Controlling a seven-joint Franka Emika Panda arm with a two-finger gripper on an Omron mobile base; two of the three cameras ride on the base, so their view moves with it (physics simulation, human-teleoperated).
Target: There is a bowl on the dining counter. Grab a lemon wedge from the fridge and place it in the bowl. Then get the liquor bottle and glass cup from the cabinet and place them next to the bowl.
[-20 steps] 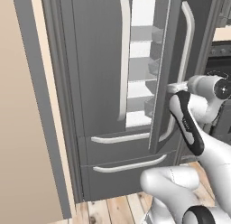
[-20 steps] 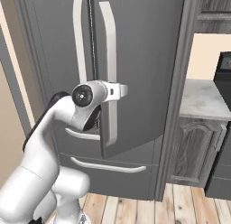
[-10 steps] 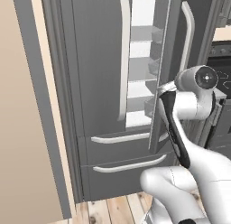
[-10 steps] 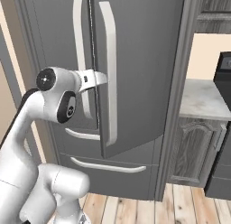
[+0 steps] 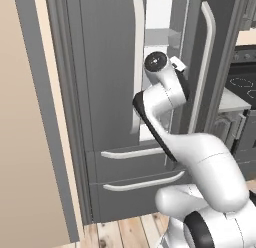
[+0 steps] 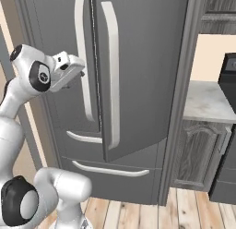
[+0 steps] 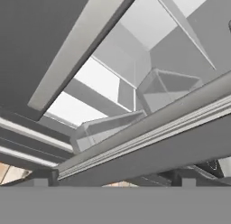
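The tall dark grey French-door fridge (image 5: 107, 67) fills the middle of both base views, its right-hand door (image 6: 143, 71) swung partly out so that a gap shows the white-grey shelved interior (image 5: 159, 37) behind it. The left-hand door stands closed, flush with the fridge front. Each door carries a long pale vertical handle (image 6: 112, 75), and below them the two lower drawers (image 5: 135, 169) are shut, each with its own pale horizontal bar. To the right of the fridge in the right base view a pale marble-look countertop (image 6: 205, 101) sits over a dark grey panelled cabinet (image 6: 196, 152), and light wooden floorboards (image 6: 152, 214) run along the bottom.

The white arm with dark joints (image 5: 165, 99) rises in front of the fridge and bends at handle height, the hand level with the gap between the doors. The two-finger gripper (image 6: 79, 75) sits just beside the left door's handle, apart from it (the fingers themselves are too small and dark to read there), so whether the jaws stand wide cannot be told from the base views; they hold nothing visible. The hand view looks at a tilt through the door gap onto pale shelves and door bins (image 7: 158, 90). No lemon wedge can be made out on those shelves.
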